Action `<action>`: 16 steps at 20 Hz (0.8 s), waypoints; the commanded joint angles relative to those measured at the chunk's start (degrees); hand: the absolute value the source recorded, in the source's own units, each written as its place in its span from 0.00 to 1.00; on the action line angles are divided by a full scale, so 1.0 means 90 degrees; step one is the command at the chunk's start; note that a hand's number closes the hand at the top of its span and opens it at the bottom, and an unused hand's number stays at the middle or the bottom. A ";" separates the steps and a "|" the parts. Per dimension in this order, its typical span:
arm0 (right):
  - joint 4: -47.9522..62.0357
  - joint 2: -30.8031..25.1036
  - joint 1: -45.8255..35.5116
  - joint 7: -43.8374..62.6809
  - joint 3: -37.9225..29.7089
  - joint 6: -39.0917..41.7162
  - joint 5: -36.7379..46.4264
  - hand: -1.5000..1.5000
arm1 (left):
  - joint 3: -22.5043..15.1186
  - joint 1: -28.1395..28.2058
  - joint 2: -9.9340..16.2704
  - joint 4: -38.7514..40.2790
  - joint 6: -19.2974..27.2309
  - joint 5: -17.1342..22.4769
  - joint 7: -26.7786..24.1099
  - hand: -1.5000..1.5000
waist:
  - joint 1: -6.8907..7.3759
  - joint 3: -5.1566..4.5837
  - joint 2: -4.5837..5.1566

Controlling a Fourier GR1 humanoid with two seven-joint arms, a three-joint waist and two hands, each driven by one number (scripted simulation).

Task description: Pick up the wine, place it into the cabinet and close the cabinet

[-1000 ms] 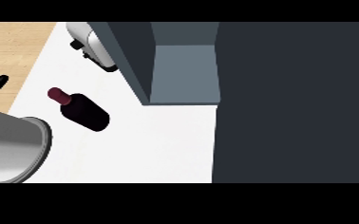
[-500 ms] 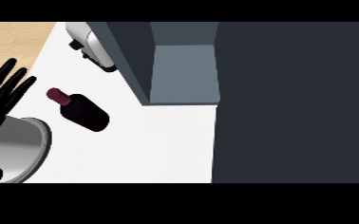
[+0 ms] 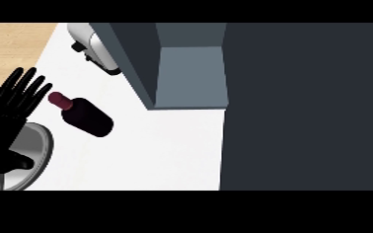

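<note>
The left hand (image 3: pixel 22 96) has risen into view at nine o'clock, fingers straight and empty, nearing the wine bottle (image 3: pixel 86 116) for a pickup.

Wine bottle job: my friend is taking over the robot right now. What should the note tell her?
Left robot hand: open, fingers straight, at the view's left edge just left of the wine bottle's cap, holding nothing.
Right robot hand: not in view.
Wine bottle: on the white counter, cap pointing toward the left robot hand, apart from the cabinet.
Cabinet: open, nothing visible inside.
Done: nothing yet; the bottle is not grasped.
Left: grasp the bottle, put it into the cabinet, close the cabinet.
</note>
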 commanded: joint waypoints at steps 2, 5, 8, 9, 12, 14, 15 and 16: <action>-0.1031 -0.0107 0.0079 0.0503 -0.0402 -0.0083 -0.0724 0.00 | 0.0171 -0.0300 0.0085 0.0895 -0.0197 -0.0589 -0.0787 0.00 | -0.0003 0.0000 0.0004; -0.1071 -0.0034 0.0184 0.0379 -0.0435 -0.0050 -0.0698 0.00 | 0.0077 0.0013 -0.0085 0.1156 -0.0420 -0.0750 -0.1111 0.00 | 0.0008 0.0001 -0.0002; -0.0934 -0.0047 -0.0402 0.0797 -0.0211 -0.0257 -0.0563 0.00 | 0.0001 -0.0564 0.0047 0.1777 -0.0341 -0.1132 -0.1364 0.00 | 0.0009 -0.0003 0.0008; -0.1002 0.0063 0.0179 0.0382 -0.0207 -0.0021 -0.0538 0.00 | -0.0008 -0.0609 -0.0065 0.1707 -0.0152 -0.1173 -0.1434 0.00 | 0.0002 0.0003 0.0001; -0.0895 0.0114 -0.0039 0.0440 -0.0135 -0.0116 -0.0393 0.00 | -0.0042 -0.0452 0.0033 0.2037 -0.0532 -0.1252 -0.1714 0.00 | 0.0031 0.0002 0.0000; -0.1089 -0.0138 -0.0223 0.0857 -0.0445 -0.0098 -0.0749 0.00 | -0.0041 -0.0369 -0.0018 0.2378 -0.0640 -0.1547 -0.2211 0.00 | 0.0009 -0.0001 0.0001; -0.0841 0.0201 -0.0264 0.0612 0.0156 -0.0275 0.0073 0.00 | -0.0092 -0.0760 0.0063 0.2303 -0.0379 -0.1333 -0.1634 0.00 | 0.0042 0.0002 0.0000; -0.1387 -0.0064 0.0023 0.0836 -0.0252 -0.0125 -0.0475 0.00 | -0.0016 -0.0761 0.0152 0.2524 -0.0492 -0.1373 -0.1787 0.00 | -0.0018 0.0001 -0.0006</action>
